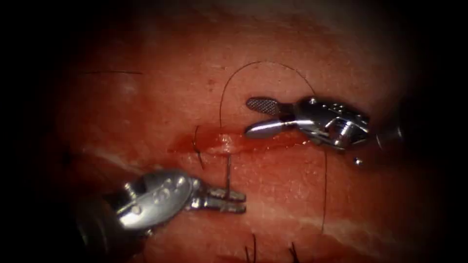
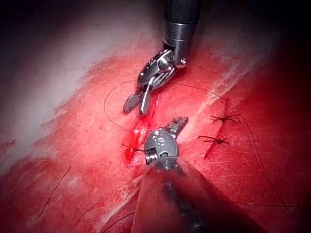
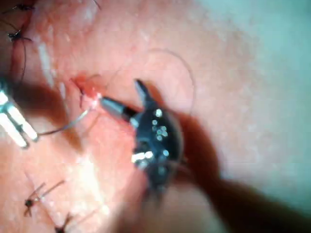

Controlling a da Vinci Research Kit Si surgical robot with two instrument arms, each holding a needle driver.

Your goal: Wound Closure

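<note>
Two pincers: left pincer (image 1: pixel 233 200) grips needle (image 1: pixel 227 170) emerging from cut (image 1: pixel 229 143), likely for pull-out; right pincer (image 1: pixel 263 117) open, empty, far side

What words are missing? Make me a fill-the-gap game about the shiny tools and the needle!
1. The left tool has its jaws shut on the ____.
2. The right tool holds nothing; its jaws are ____.
3. From the left tool the needle reaches up to the ____ in the tissue.
4. The thin dark ____ curves in a loop above the right tool.

Missing words: needle; open; cut; thread.
</note>
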